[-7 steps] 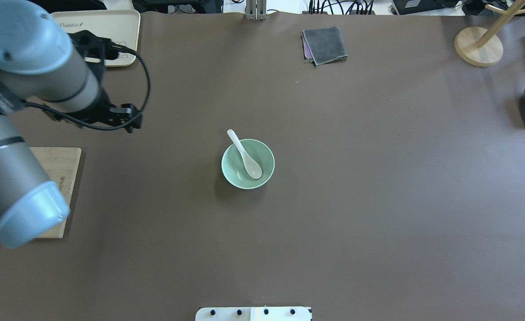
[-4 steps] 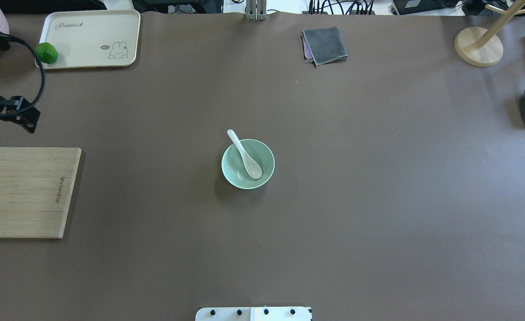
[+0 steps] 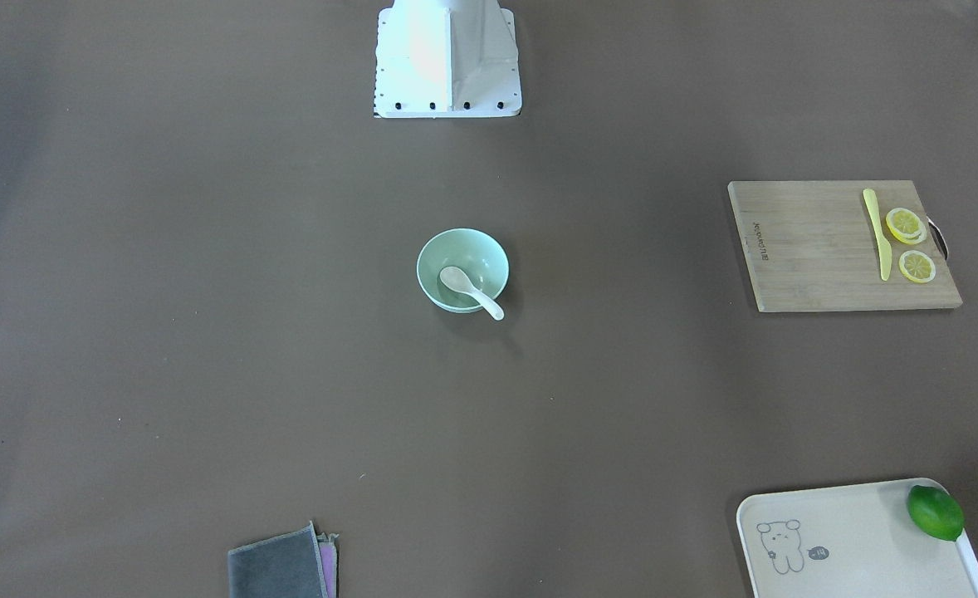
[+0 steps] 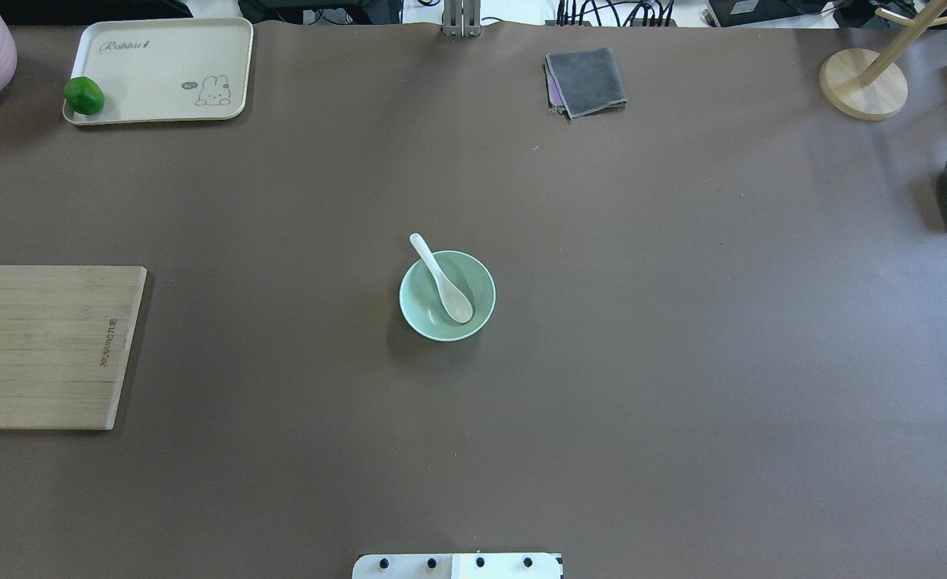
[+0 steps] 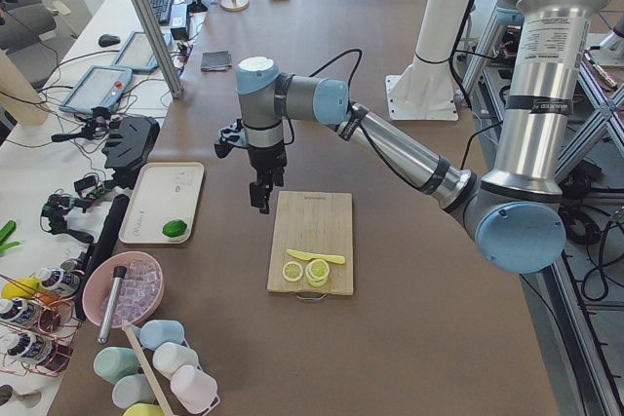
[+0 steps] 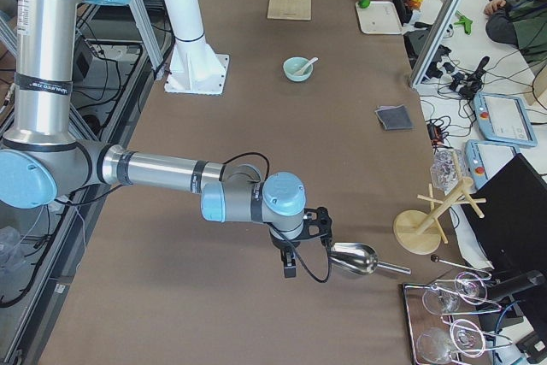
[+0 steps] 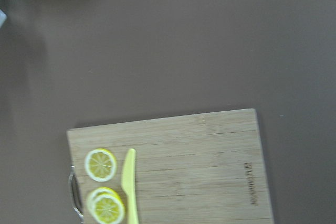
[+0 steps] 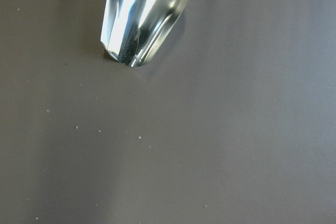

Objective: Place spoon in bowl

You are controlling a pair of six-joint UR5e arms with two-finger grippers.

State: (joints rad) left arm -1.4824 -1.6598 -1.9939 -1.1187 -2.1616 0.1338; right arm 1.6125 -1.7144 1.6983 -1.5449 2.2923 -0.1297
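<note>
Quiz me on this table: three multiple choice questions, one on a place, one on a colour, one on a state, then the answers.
1. The spoon has its scoop: A) inside the bowl B) beside the bowl C) behind the bowl.
2. The knife on the cutting board is: A) red B) black C) yellow.
3. The spoon is: A) standing upright B) leaning, handle out over the rim C) wholly below the rim.
Answers: 1 A, the scoop rests in the bowl's hollow; 2 C, it shows yellow against the wood; 3 B, the handle crosses the rim.
</note>
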